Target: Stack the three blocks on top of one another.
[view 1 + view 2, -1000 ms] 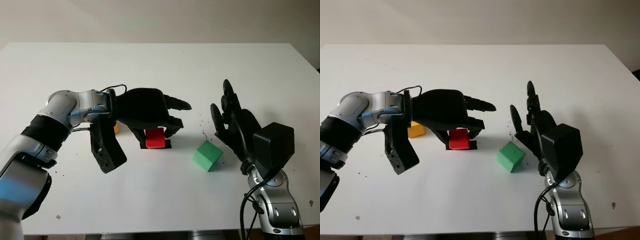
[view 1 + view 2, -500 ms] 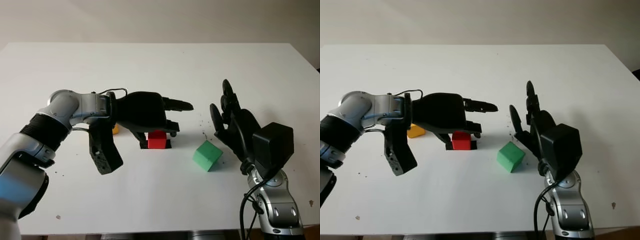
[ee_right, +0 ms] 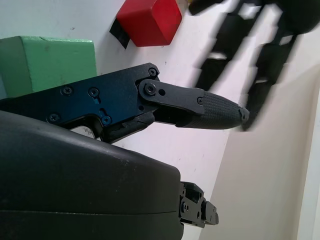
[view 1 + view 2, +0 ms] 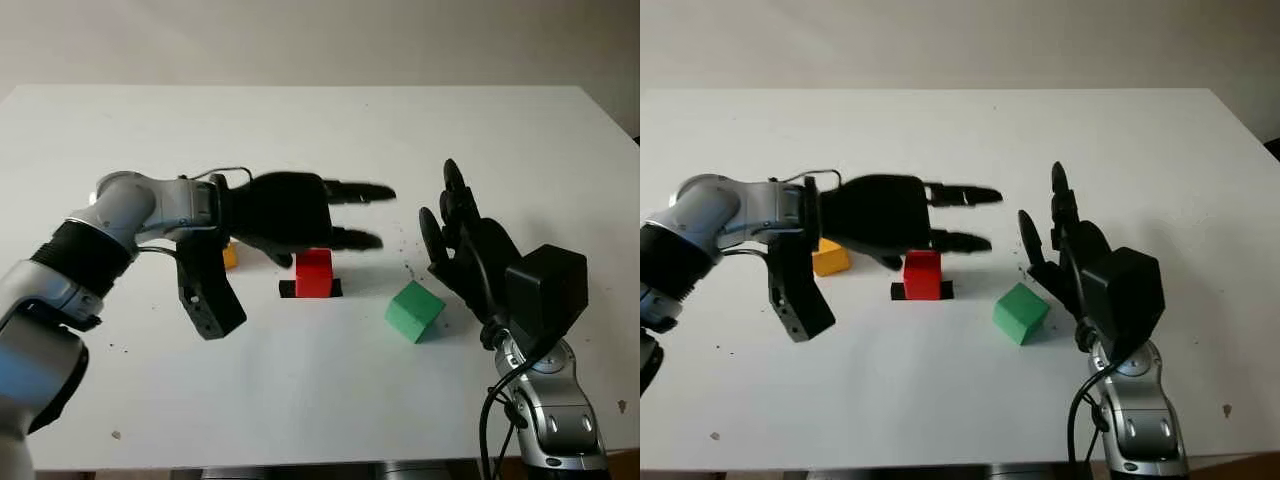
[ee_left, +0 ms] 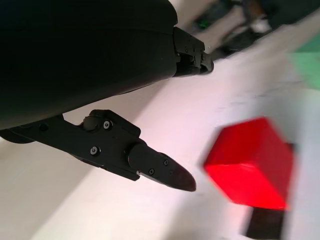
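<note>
The red block (image 4: 313, 272) stands upright on a small black square mark (image 4: 290, 290) near the table's middle. My left hand (image 4: 375, 215) hovers open just above and behind it, fingers pointing right and off the block. In the left wrist view the red block (image 5: 250, 170) sits apart from a fingertip (image 5: 165, 172). The yellow block (image 4: 830, 258) lies left of the red one, partly hidden behind my left hand. The green block (image 4: 415, 310) rests to the right, tilted cornerwise. My right hand (image 4: 455, 225) stands open just right of the green block (image 3: 45, 62).
The white table (image 4: 320, 130) stretches wide behind the blocks. My left forearm (image 4: 130, 215) and its wrist camera mount (image 4: 208, 300) hang over the table's left part. Small dark specks (image 4: 405, 245) dot the surface near the green block.
My left hand has set the red block on the black mark, straightened its fingers and let go, lifting slightly. The right hand and the green block have not moved.
</note>
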